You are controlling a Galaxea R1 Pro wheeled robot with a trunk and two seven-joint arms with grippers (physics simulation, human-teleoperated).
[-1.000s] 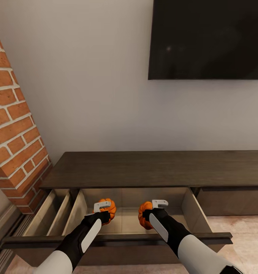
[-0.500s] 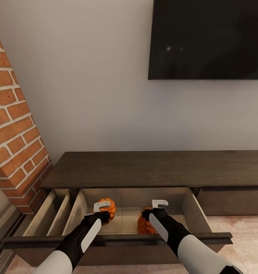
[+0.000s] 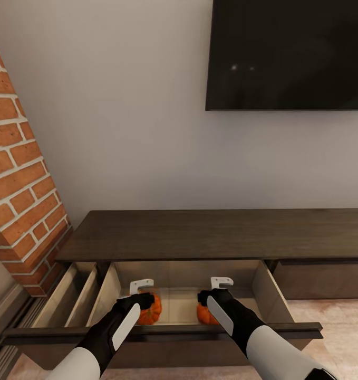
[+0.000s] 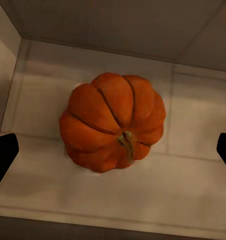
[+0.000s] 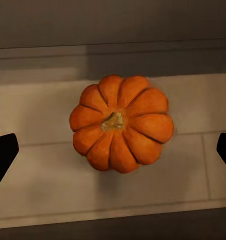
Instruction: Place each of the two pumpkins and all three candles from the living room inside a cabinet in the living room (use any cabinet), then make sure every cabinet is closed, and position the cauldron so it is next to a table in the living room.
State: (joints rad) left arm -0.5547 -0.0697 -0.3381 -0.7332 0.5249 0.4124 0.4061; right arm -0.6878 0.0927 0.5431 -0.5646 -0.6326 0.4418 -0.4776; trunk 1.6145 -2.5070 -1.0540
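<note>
Two pumpkins (image 3: 149, 311) (image 3: 205, 314) lie on our open cabinet drawer's (image 3: 179, 306) floor, one below each gripper (image 3: 141, 286) (image 3: 221, 282), jaws spread, touching neither.

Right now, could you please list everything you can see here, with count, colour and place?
Small round ribbed orange pumpkins: two, orange, on the open drawer's floor; one under the left gripper, one under the right gripper.
Long low dark-brown wood cabinet: one, against the wall; wide drawer pulled out, pale beige inside.
Narrow side drawer: one, beige inside, open, beside the brick.
Flat black wall screen: one, above the cabinet.
Red brick column: one, at the left.
Pale grey wall: behind the cabinet.
Left gripper: fingers apart, above a pumpkin.
Right gripper: fingers apart, above the other.
</note>
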